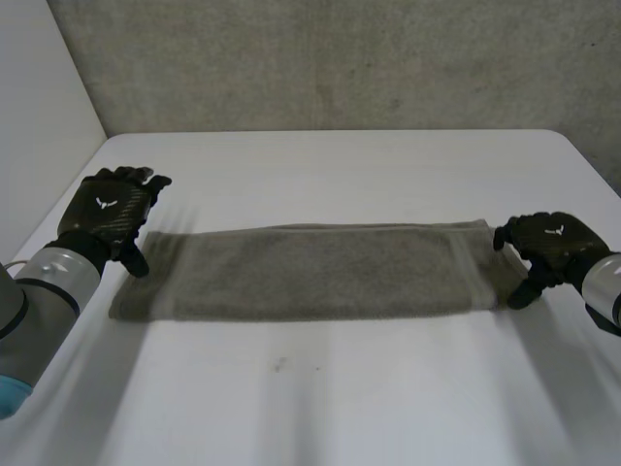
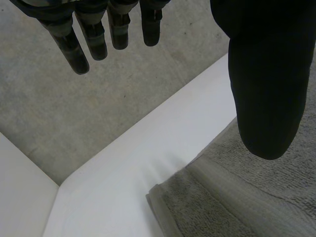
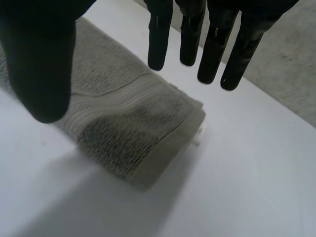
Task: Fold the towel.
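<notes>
Grey towel [image 1: 315, 272] folded lengthwise into long strip, lying flat.

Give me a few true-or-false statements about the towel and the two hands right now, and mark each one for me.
1. The towel lies as a long strip across the table. True.
2. The left hand pinches a corner of the towel. False: its fingers are straight and hold nothing.
3. The right hand is at the end of the towel opposite the left hand. True.
4. The towel hangs over the table's edge. False: it lies flat, wholly on the table.
5. The right hand is shut in a fist. False: its fingers are straight, apart from the thumb.
</notes>
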Robot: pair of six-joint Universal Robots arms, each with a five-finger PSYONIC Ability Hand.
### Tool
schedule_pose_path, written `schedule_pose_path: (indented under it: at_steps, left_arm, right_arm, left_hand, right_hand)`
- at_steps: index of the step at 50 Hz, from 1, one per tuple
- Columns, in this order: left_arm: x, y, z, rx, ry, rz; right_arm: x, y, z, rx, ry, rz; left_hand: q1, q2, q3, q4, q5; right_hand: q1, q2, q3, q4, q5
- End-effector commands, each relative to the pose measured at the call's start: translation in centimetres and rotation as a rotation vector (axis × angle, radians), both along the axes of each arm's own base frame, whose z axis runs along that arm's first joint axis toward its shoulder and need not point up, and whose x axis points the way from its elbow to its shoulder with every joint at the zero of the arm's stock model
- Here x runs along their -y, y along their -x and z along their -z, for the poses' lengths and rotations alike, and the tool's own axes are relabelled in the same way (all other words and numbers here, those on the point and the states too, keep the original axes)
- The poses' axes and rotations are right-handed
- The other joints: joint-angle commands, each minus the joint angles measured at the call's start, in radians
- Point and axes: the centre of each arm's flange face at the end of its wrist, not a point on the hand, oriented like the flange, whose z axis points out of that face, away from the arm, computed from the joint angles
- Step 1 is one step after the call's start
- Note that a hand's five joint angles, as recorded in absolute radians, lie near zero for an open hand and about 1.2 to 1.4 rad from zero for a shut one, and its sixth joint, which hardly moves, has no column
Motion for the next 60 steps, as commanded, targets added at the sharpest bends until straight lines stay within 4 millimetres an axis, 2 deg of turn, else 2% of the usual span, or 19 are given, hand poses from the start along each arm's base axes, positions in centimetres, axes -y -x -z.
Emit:
schedule_pose_path:
  at_steps: [1,20,23,25,26,32,39,44,45,46,47,49,50,52,53,56,57,59,60]
  left_arm:
    - [0.1,-0.1,0.1,-0.006,-0.005,-0.004]
    - [-0.4,0.2,0.6,-0.004,-0.022,0.009]
    - [-0.4,0.2,0.6,-0.004,-0.023,0.007]
    - [-0.3,0.1,0.6,-0.004,-0.023,0.005]
    - [-0.3,0.1,0.6,-0.004,-0.023,0.005]
    - [-0.3,0.0,0.6,-0.004,-0.023,0.001]
    - [-0.3,0.0,0.5,-0.005,-0.022,-0.002]
    - [-0.3,0.0,0.5,-0.005,-0.021,-0.004]
    - [-0.3,-0.1,0.5,-0.005,-0.022,-0.004]
    - [-0.4,0.0,0.5,-0.004,-0.022,-0.002]
    - [-0.4,0.0,0.5,-0.004,-0.022,-0.002]
    - [-0.4,-0.1,0.6,-0.005,-0.024,-0.002]
    - [-0.4,-0.1,0.6,-0.005,-0.024,-0.002]
    - [-0.4,0.0,0.5,-0.004,-0.024,-0.004]
    - [-0.4,0.0,0.5,-0.004,-0.024,-0.004]
    - [-0.6,0.0,0.2,-0.005,-0.018,-0.004]
    - [-0.6,0.0,0.2,-0.005,-0.018,-0.004]
    - [-0.6,-0.1,0.2,-0.005,-0.021,-0.005]
    - [-0.6,-0.1,0.2,-0.005,-0.021,-0.005]
  right_arm:
    - [0.6,1.1,2.0,0.018,0.038,-0.028]
    - [1.7,1.6,5.4,-0.062,0.022,-0.049]
    - [2.0,1.7,5.7,-0.073,0.031,-0.052]
    - [2.7,2.0,5.7,-0.082,0.052,-0.036]
    - [2.7,2.0,5.7,-0.082,0.052,-0.036]
    - [4.2,3.7,5.1,-0.118,0.105,0.04]
    - [7.1,9.1,2.8,-0.294,0.191,0.255]
    - [7.8,9.9,0.6,-0.395,0.266,0.275]
    - [8.0,9.3,-0.2,-0.403,0.298,0.259]
    - [8.1,7.2,-1.6,-0.388,0.351,0.219]
    - [8.1,7.2,-1.6,-0.388,0.352,0.219]
    - [7.1,1.4,-4.5,-0.314,0.455,0.106]
    - [7.1,1.4,-4.5,-0.313,0.455,0.105]
    - [5.1,-4.2,-6.1,-0.219,0.515,-0.022]
    - [5.1,-4.2,-6.1,-0.219,0.515,-0.022]
    - [0.1,-13.0,-6.1,-0.129,0.574,-0.26]
    - [0.1,-13.0,-6.1,-0.129,0.575,-0.261]
    - [-4.3,-18.3,-4.2,-0.078,0.579,-0.425]
    - [-4.3,-18.3,-4.2,-0.078,0.579,-0.426]
  left_hand:
    - [-0.004,0.008,0.009,0.006,-0.029]
    - [-0.004,0.008,0.009,0.006,-0.029]
    - [-0.004,0.008,0.009,0.006,-0.029]
    - [-0.004,0.008,0.009,0.006,-0.029]
    - [-0.004,0.008,0.009,0.006,-0.029]
    - [-0.004,0.008,0.009,0.006,-0.029]
    - [-0.004,0.008,0.009,0.006,-0.029]
    - [-0.004,0.008,0.009,0.006,-0.029]
    - [-0.004,0.008,0.009,0.006,-0.029]
    - [-0.004,0.008,0.009,0.006,-0.029]
    - [-0.004,0.008,0.009,0.006,-0.029]
    - [-0.004,0.008,0.009,0.006,-0.029]
    - [-0.004,0.008,0.009,0.006,-0.029]
    - [-0.004,0.008,0.009,0.006,-0.029]
    - [-0.004,0.008,0.009,0.006,-0.029]
    - [-0.004,0.008,0.009,0.006,-0.029]
    - [-0.004,0.008,0.009,0.006,-0.029]
    - [-0.004,0.008,0.009,0.006,-0.029]
    - [-0.004,0.008,0.009,0.006,-0.029]
  right_hand:
    - [0.194,0.214,0.199,0.2,0.206]
    - [0.306,0.325,0.31,0.312,0.318]
    - [0.476,0.496,0.481,0.482,0.488]
    - [0.934,0.954,0.939,0.94,0.946]
    - [0.937,0.957,0.942,0.943,0.949]
    - [0.98,1.0,0.985,0.986,0.992]
    - [0.98,1.0,0.985,0.986,0.992]
    - [0.98,1.0,0.985,0.986,0.992]
    - [0.98,1.0,0.985,0.986,0.992]
    - [0.98,1.0,0.985,0.986,0.992]
    - [0.98,1.0,0.985,0.986,0.992]
    - [0.98,1.0,0.985,0.986,0.992]
    - [0.98,1.0,0.985,0.986,0.992]
    - [0.98,1.0,0.985,0.986,0.992]
    - [0.98,1.0,0.985,0.986,0.992]
    - [0.98,1.0,0.985,0.986,0.992]
    - [0.98,1.0,0.985,0.986,0.992]
    - [0.98,1.0,0.985,0.986,0.992]
    - [0.98,1.0,0.985,0.986,0.992]
